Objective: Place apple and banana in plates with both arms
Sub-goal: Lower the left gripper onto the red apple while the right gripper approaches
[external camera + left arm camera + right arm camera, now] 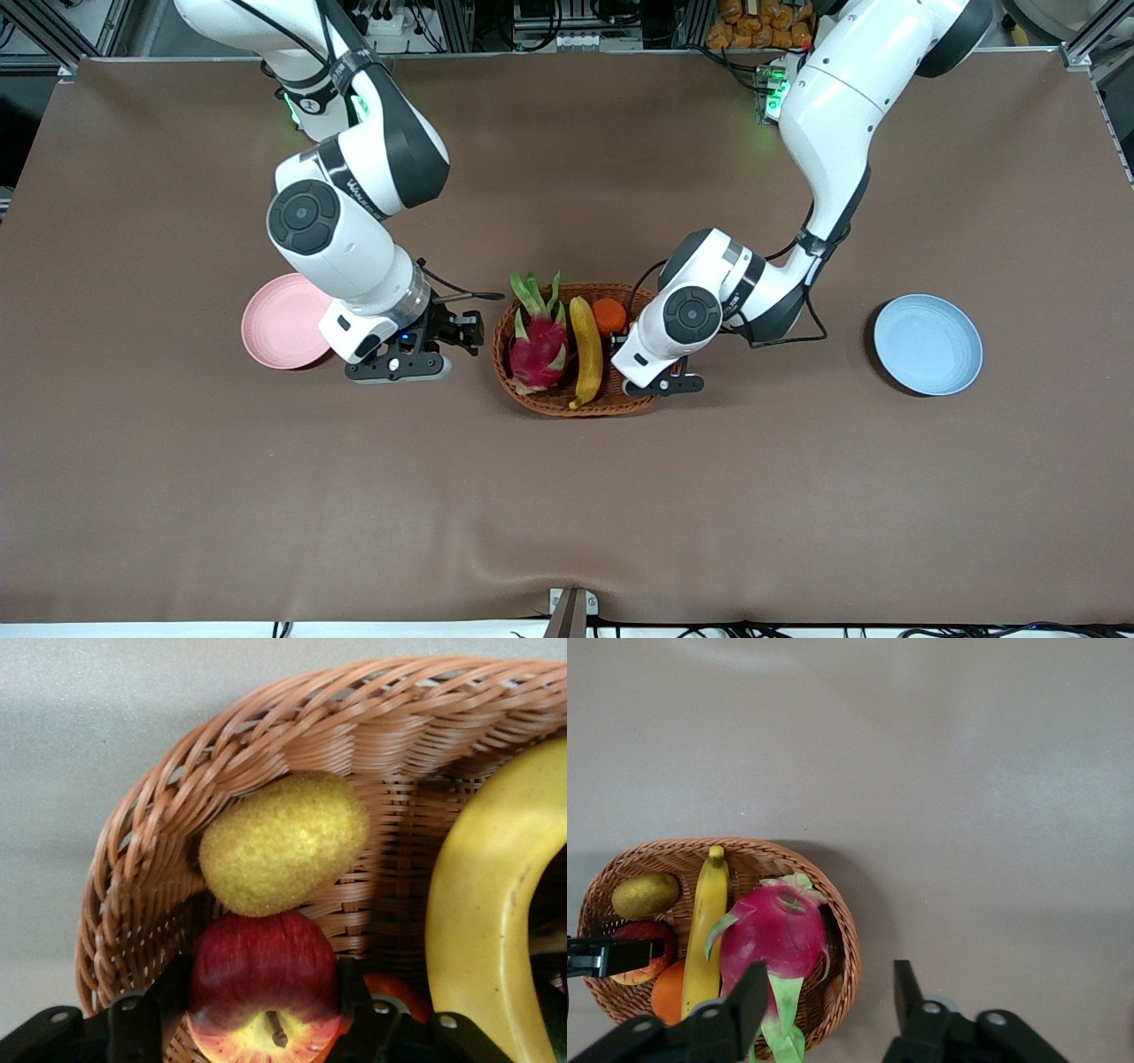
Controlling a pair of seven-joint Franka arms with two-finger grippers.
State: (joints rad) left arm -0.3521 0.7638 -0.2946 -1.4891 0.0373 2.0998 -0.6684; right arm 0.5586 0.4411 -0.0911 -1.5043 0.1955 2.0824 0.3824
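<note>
Red apple with yellowish streaks sits low in the oval wicker basket, just beside a brownish-green kiwi, and the left gripper has its fingers clamped on the apple's sides, apparently ready to lift it toward the light blue round plate. A long yellow banana lies in the basket between a pink dragon fruit and an orange. Beside the basket, near the pale pink round plate, the right gripper hangs with jaws parted and empty, seemingly bound for the banana.
</note>
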